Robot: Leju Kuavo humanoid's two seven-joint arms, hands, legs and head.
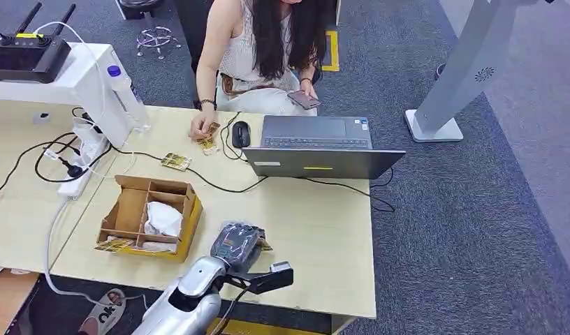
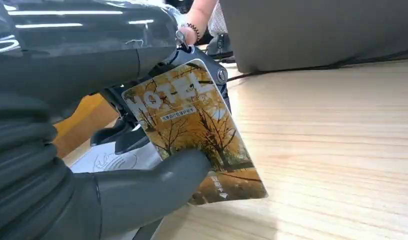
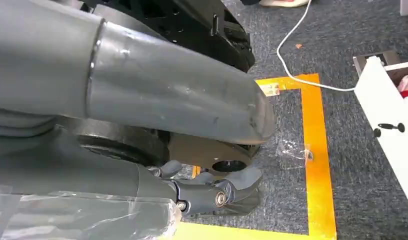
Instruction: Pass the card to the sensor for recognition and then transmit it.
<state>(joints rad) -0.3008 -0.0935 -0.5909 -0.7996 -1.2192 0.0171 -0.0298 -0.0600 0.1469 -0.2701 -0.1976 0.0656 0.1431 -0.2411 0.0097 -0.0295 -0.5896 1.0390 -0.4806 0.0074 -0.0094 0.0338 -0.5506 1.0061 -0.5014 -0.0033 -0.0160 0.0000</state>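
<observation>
Pale wood table (image 1: 317, 223) stands on grey carpet, with a laptop (image 1: 317, 150) at its far side and a person (image 1: 258, 49) seated behind it, one hand resting on loose cards (image 1: 209, 139). Near the front edge a divided cardboard box (image 1: 149, 216) sits just left of the left hand (image 1: 237, 248). In the left wrist view that hand's thumb and fingers (image 2: 142, 187) pinch the card (image 2: 192, 125), a yellow printed hotel card held tilted just above the table top. A pale pad with a wave mark (image 2: 109, 161) lies under the hand; it may be the sensor, though little of it is visible. The card looks thin, light, stiff and glossy, so it could slide in the pinch; a hold on the flat faces near one short end seems safest. The right hand (image 3: 207, 195) hangs over the carpet beside orange floor tape (image 3: 317, 165), its fingers curled in on nothing
</observation>
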